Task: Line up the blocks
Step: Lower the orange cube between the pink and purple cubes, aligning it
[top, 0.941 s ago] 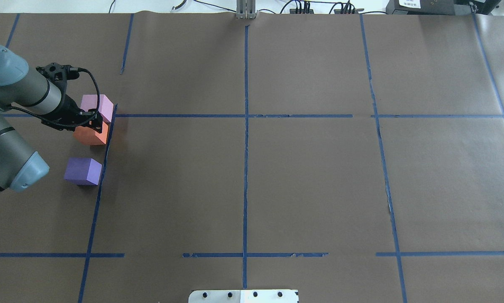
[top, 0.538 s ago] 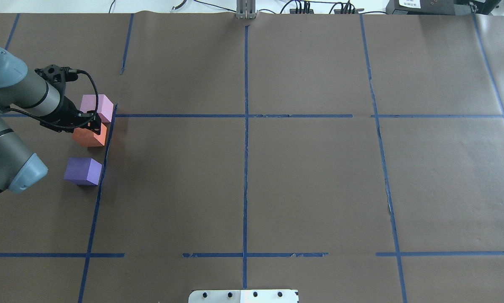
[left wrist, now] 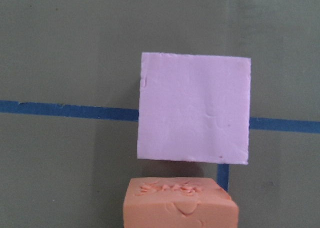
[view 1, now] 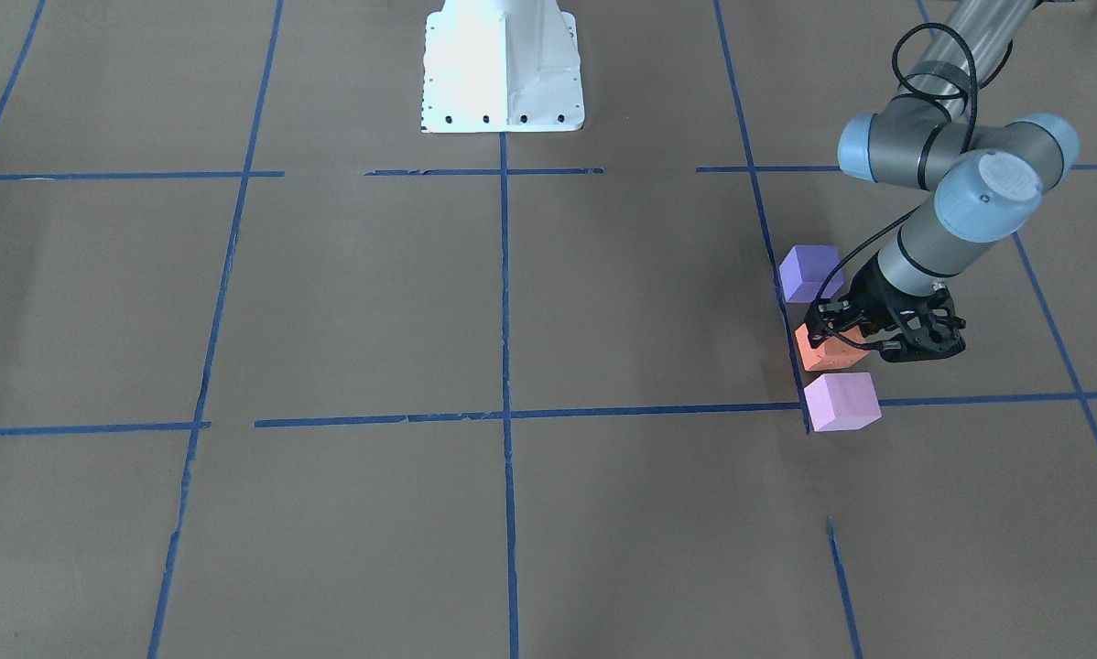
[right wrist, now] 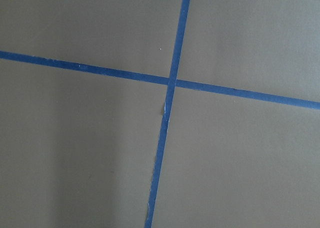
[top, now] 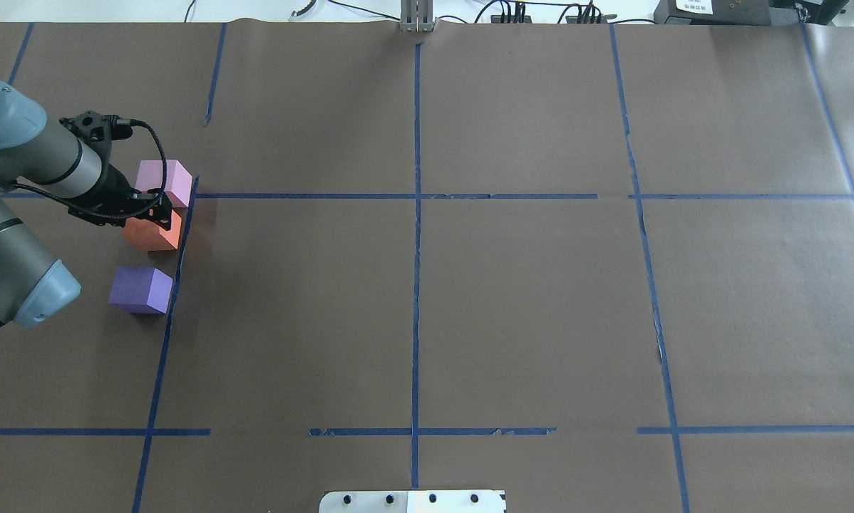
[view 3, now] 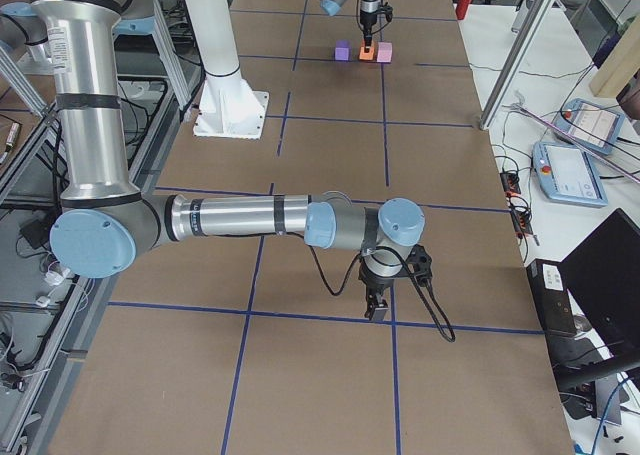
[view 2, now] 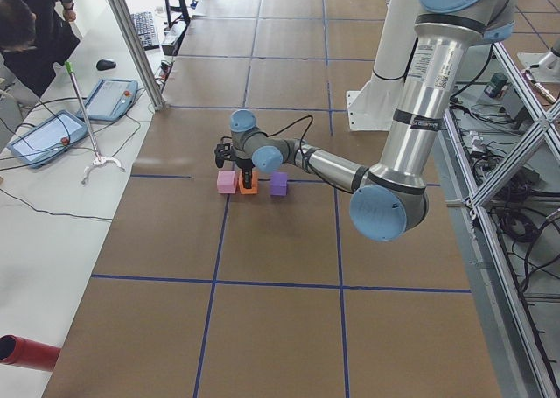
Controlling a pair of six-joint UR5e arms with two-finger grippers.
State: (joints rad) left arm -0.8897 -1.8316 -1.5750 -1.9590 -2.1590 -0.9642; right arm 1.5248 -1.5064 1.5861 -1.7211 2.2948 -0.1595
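Overhead exterior view: the left gripper (top: 159,212) is seen clamped on the orange block (top: 147,235), which is set between the pink-lilac block (top: 163,177) and the blue-violet block (top: 140,288), beside a blue tape line (top: 177,271). Dents in the orange top are shown only by the left wrist view. The right gripper (view 3: 378,309) is seen only from the side, so its state cannot be told.

Orange block (top: 149,235) partly hidden under left tool (top: 160,213), cut off by wrist view's lower edge, gripped by left tool, right tool (view 3: 377,311) seen only from the side, state indeterminable.
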